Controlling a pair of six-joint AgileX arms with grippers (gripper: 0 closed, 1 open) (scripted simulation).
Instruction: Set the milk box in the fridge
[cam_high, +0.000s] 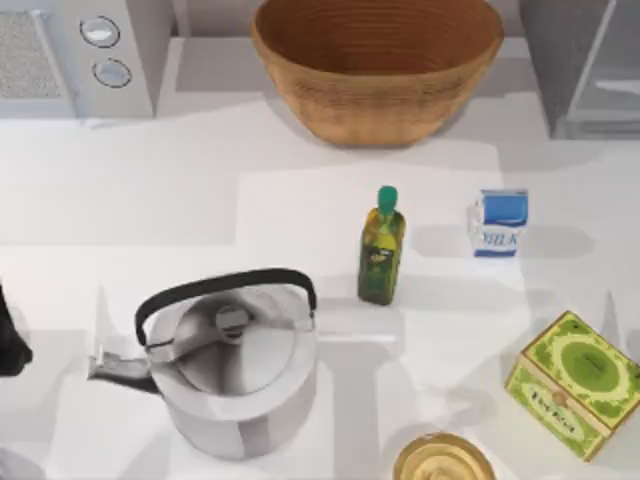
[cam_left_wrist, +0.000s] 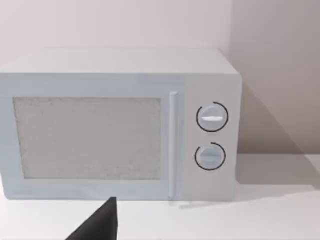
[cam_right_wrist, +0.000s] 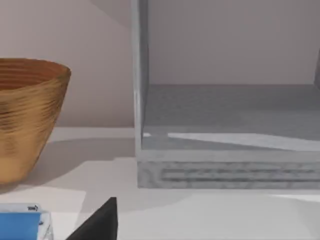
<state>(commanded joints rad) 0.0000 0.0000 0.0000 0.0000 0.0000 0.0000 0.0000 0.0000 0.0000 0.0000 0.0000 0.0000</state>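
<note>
A tabletop seen from above. The milk box (cam_high: 498, 223) stands upright on the table (cam_high: 150, 200) at about three o'clock from centre, untouched, with the oil bottle (cam_high: 381, 246) just to its nine o'clock and the green tea box (cam_high: 573, 384) toward five o'clock. The fridge (cam_high: 585, 65) sits at the one o'clock corner, its door open onto a bare grey shelf in our right wrist view. A wicker basket (cam_high: 377, 62) stands at twelve o'clock, a kettle (cam_high: 232, 362) at seven, a microwave (cam_high: 80, 55) at eleven.

Our left arm (cam_high: 12, 345) is parked at the nine o'clock edge. We cannot tell whether either pincer is apart or together.

We judge the task not yet begun: next, our right gripper must descend over the carton and grasp it.
</note>
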